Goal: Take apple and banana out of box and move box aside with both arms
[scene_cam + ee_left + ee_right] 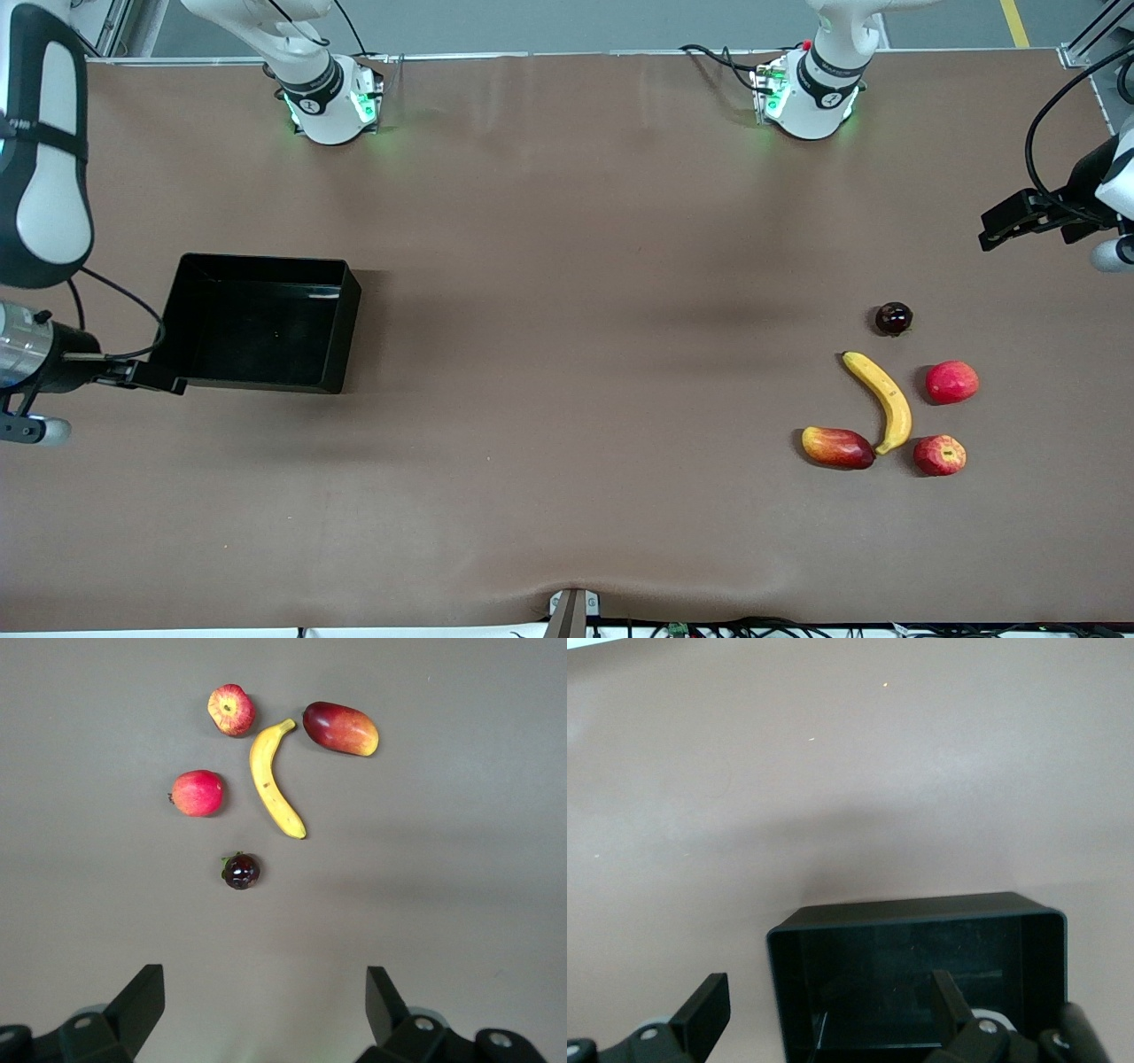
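The black box (257, 323) stands toward the right arm's end of the table. My right gripper (158, 379) is open high above the box's end wall. In the right wrist view, that wall (780, 992) lies between the gripper's (828, 1010) fingers. The yellow banana (881, 399) lies toward the left arm's end, also in the left wrist view (270, 784). The red apple with the yellowish stem patch (940, 455) sits beside the banana's far tip. My left gripper (997, 229) is open and empty, held above the table, with the fruits lying ahead of it (266, 1005).
A second red apple (952, 382), a red-yellow mango-like fruit (837, 447) and a small dark round fruit (894, 318) lie around the banana. The brown table (567, 266) stretches between the box and the fruits. Cables run along the table's edges.
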`<state>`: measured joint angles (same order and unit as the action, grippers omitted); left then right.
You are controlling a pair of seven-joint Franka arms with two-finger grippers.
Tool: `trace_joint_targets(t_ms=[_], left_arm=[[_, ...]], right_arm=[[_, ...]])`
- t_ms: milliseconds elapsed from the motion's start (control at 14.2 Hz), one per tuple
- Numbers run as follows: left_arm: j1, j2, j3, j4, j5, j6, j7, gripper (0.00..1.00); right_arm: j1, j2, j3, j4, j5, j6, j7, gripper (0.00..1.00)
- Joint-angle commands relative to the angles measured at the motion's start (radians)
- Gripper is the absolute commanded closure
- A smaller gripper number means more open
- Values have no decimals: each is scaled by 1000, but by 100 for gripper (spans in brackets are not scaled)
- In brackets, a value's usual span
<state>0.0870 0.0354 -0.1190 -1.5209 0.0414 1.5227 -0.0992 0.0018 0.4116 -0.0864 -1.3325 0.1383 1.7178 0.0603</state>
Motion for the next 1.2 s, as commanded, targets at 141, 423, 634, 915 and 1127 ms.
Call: trace_joint_targets(t_ms=[141,423,634,915,1127], left_arm=[[2,-17,-1,-13,-1,-2,12,0],[4,-17,-1,-7,-14,-6,1,0],[7,-23,4,-5,-14,-10,12,0],[7,-22,-4,-2,-15,-9,13,0],[0,-22,-25,-1,-15,-7,12,0]], right_arm=[[1,-169,-10,-13,-81,-170,12,0],[30,-351,-3,-51,-89,-279,10,0],[105,-395,-4,-88,-156,-342,23,0],[61,-462,-21,-183,-169,-316,-158,0],[60,-496,-16,-221,-169,-316,-184,0]])
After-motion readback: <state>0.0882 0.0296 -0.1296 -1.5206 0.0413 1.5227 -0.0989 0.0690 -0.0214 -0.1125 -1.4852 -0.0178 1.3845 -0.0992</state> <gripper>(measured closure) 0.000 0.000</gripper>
